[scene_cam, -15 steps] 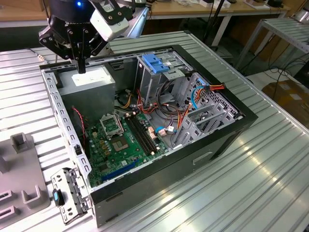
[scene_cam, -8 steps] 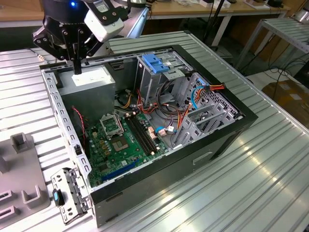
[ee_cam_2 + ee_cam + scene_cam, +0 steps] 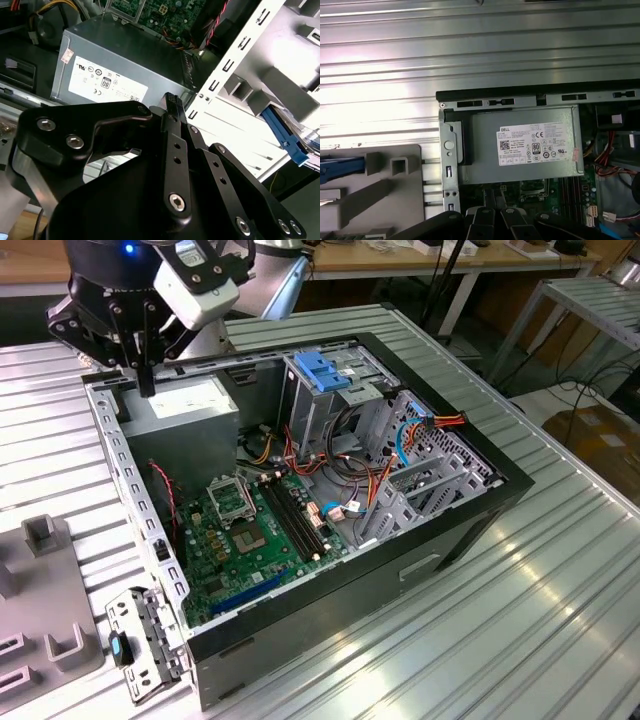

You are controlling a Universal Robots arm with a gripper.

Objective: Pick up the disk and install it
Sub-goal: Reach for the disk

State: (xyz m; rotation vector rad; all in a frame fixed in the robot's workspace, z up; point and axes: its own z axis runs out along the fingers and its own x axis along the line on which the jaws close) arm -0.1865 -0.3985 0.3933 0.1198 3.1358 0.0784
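Black linkage bars of the gripper [image 3: 172, 102] loom closest in both wrist views, and its two fingers are drawn together with nothing between them. In the exterior view the gripper [image 3: 147, 380] hangs in the upper left of the frame, over the corner of the case. Whether its tip touches anything there cannot be told.

The disk [image 3: 337, 169], a flat silver-metal drive edged by a blue plastic carrier frame, lies outside the case, and mostly its blue edge shows. It rests in a pale grey slotted plastic fixture [image 3: 375, 200] just beside the case's perforated metal wall. In the second wrist view the blue edge of the disk [image 3: 282, 135] lies beyond that same wall, well apart from the fingers.

Nearest the gripper is a grey metal box with a white sticker [image 3: 520, 145], set inside the open black computer case [image 3: 350, 590]. A green circuit board [image 3: 240, 530] lies flat on the case floor at the centre of the exterior view. Behind it stands a silver metal cage with a wide blue plastic handle [image 3: 325, 370]. A ribbed silver metal table [image 3: 500, 620] carries everything.
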